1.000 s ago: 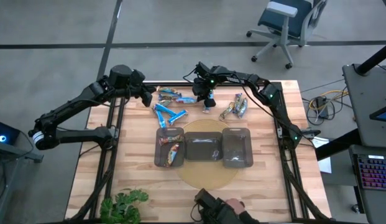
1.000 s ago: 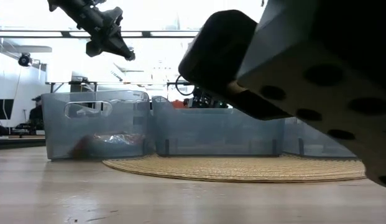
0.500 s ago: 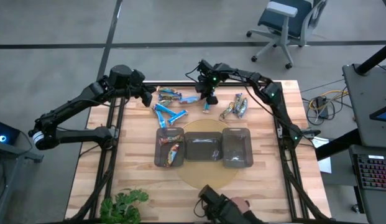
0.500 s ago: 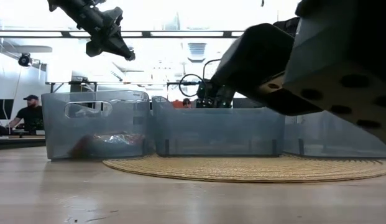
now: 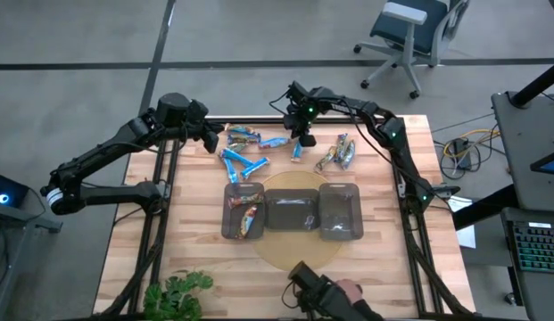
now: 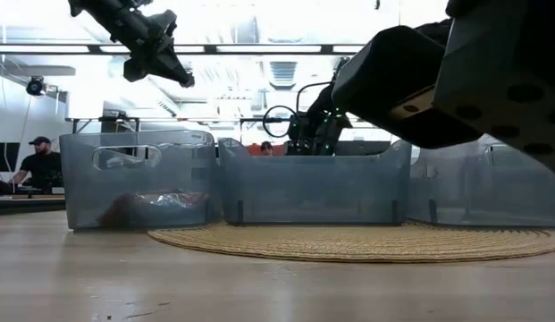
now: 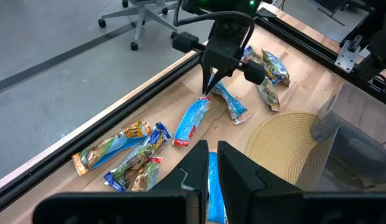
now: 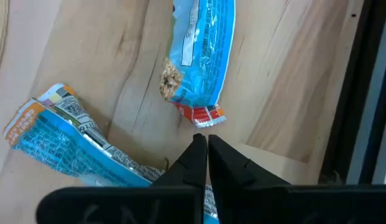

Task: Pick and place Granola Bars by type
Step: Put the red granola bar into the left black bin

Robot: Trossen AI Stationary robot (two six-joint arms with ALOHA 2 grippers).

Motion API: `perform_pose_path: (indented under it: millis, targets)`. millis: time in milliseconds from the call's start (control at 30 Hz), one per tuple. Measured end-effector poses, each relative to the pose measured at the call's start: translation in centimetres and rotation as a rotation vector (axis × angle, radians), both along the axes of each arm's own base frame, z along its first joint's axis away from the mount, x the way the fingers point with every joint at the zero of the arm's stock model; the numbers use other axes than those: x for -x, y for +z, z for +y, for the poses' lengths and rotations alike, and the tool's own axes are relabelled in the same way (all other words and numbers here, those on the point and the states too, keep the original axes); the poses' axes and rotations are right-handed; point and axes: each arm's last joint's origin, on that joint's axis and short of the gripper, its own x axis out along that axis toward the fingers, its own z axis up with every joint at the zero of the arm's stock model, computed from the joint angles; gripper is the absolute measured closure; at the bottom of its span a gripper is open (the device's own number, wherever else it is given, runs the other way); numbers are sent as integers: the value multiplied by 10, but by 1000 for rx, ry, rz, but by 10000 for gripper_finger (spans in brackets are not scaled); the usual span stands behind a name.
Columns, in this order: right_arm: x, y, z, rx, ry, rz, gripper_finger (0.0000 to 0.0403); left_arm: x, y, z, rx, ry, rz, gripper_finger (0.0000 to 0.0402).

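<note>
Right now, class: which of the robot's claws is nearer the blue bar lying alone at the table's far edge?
Right. The right claw hangs shut just above one end of the blue bar; the left claw waits off to its side, beyond the mixed bars.

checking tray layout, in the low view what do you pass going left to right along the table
Left tray with wrapped bars at its bottom → middle tray → right tray, partly hidden behind a dark out-of-focus object near the camera.
</note>
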Motion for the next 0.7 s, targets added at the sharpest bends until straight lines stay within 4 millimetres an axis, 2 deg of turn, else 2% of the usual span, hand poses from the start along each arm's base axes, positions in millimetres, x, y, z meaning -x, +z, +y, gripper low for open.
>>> perform_pose_path:
  millis: [233,433,567,700]
  targets:
    - [2,16,1,9,-14,-22,395,0,0,0,-1,0,0,383]
    - [-3,30,2,-37,-69,-119,389,0,0,0,-1,0,0,383]
    - [-5,33,2,-82,-120,-152,352,0,0,0,1,1,-1,383]
    - [-6,33,2,-103,-156,-151,290,0,0,0,2,1,-1,383]
